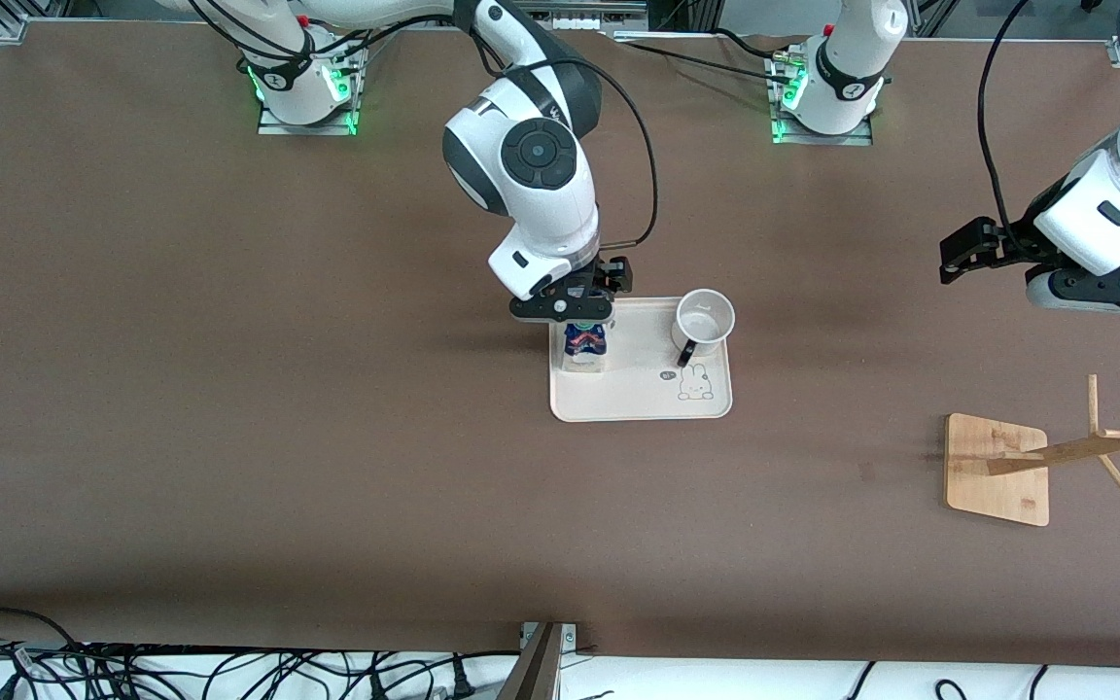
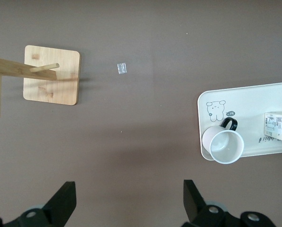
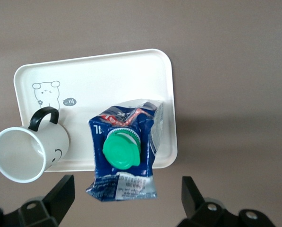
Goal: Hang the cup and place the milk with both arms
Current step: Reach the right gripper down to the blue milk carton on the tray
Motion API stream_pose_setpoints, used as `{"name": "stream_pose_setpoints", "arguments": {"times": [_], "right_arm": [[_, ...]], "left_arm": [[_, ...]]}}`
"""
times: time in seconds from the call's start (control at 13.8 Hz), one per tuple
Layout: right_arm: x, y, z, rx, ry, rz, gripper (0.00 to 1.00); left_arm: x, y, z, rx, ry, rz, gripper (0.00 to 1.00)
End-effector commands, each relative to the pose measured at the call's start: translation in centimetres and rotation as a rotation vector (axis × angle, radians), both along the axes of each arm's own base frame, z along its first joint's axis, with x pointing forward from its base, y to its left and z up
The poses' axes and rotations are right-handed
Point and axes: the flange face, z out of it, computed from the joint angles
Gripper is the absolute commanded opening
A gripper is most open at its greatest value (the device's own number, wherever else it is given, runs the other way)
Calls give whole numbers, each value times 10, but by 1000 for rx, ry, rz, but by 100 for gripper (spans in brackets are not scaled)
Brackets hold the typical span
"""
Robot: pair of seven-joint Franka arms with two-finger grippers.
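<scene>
The milk [image 1: 584, 348] is a blue-topped carton with a green cap, standing on a cream tray [image 1: 638, 399] at the end toward the right arm. My right gripper [image 1: 565, 313] hangs just over it, open. In the right wrist view the fingers [image 3: 60, 194] stand wide apart on either side of the carton's top [image 3: 124, 151] without touching it. The cup [image 1: 704, 321] is a white mug with a black handle, on the same tray toward the left arm's end [image 3: 29, 151]. My left gripper [image 1: 1109, 295] waits open and empty [image 2: 127, 201] over bare table.
A wooden rack [image 1: 1007, 467] with pegs stands on the table toward the left arm's end, nearer the front camera than the left gripper. The left wrist view shows the rack [image 2: 51, 74], the tray [image 2: 254, 101] and the cup [image 2: 223, 144].
</scene>
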Motion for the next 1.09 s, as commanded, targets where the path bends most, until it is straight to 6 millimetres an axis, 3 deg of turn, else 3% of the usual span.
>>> {"name": "stream_pose_setpoints", "arguments": {"times": [0.0,0.22,0.51,0.58,0.87,1.01], "right_arm": [[1,13,-16,-12,-36,1,100],[3,13,-30,-18,-35,-1,99],[9,8,-27,-24,-50,-2,34],[10,7,-25,-22,-52,-3,23],[11,4,-4,-9,-64,2,20],[18,-12,15,-18,-51,-12,21]], "left_arm": [[3,-2,6,2,1,-9,100],[3,-1,6,2,3,-7,100],[2,-3,6,2,3,-10,100],[2,-3,6,2,3,-10,100],[2,-4,6,2,3,-12,100],[3,-5,5,2,4,-9,100]]}}
